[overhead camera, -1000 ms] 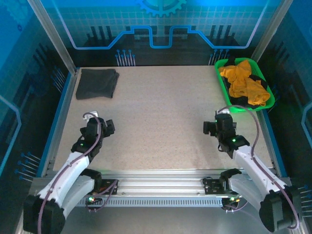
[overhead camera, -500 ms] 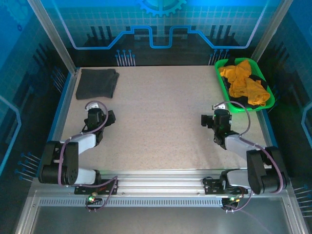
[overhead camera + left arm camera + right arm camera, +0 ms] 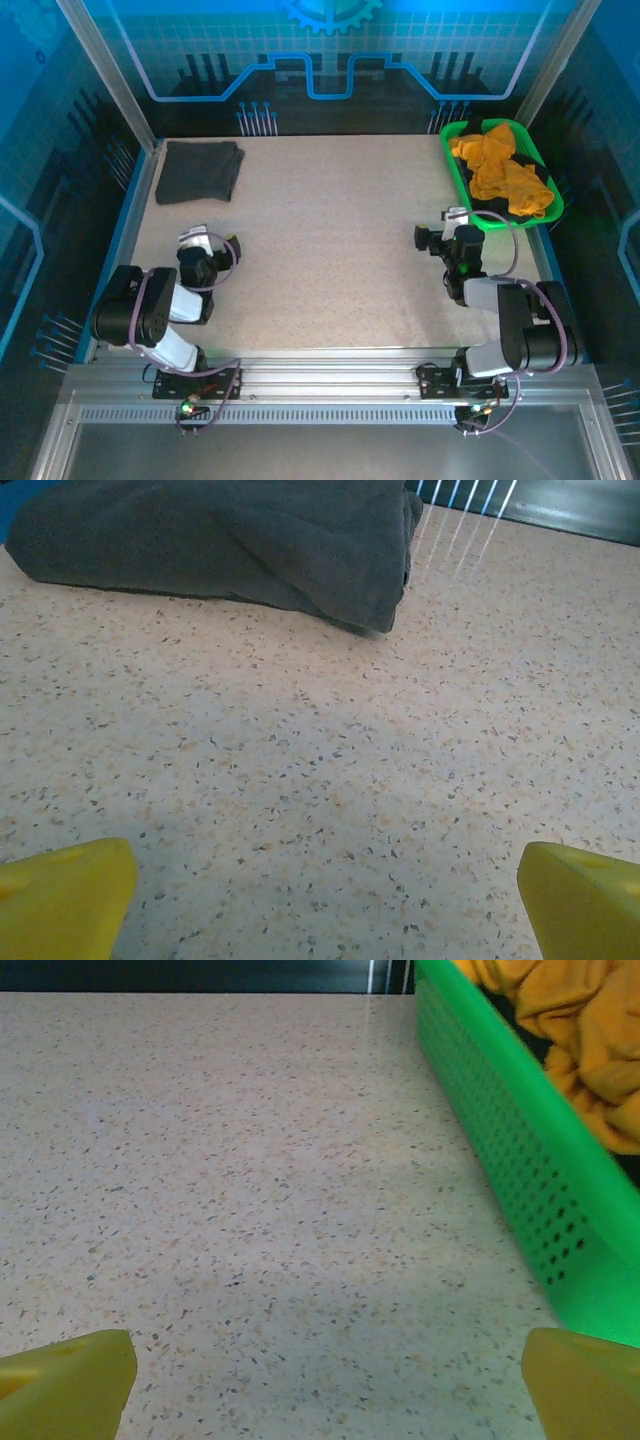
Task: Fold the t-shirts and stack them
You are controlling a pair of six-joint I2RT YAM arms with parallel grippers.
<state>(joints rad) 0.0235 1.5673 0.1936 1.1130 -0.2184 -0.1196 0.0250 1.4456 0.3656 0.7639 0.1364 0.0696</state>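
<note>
- Above the table (image 3: 330, 230), top view: both arms have folded down over the last second. Their elbows were back behind the near rail and have now swung forward over the near part of the table. The left tool (image 3: 200, 250) and right tool (image 3: 455, 225) sit close to where they were, facing the far side.
- Same view: neither cloth has moved. The charcoal-grey t-shirt (image 3: 198, 170) lies folded in the far-left corner. The orange-yellow t-shirt (image 3: 500, 170) is heaped in the green basket (image 3: 452, 160) at far right, with some dark cloth under it.
- Left wrist view: the left tool (image 3: 325, 895) is spread wide and holds nothing, low over bare table (image 3: 330, 750). The grey t-shirt (image 3: 230, 540) lies ahead, well apart from the tips.
- Right wrist view: the right tool (image 3: 325, 1375) is also wide and empty. The basket (image 3: 500, 1160) wall stands near, ahead to the right, with the orange t-shirt (image 3: 560, 1020) bunched over it.
- Reading: the arms look to be still moving between steps. One shirt appears done. The orange one is not yet folded or stacked, and the right arm is the nearer one to fetch it.
</note>
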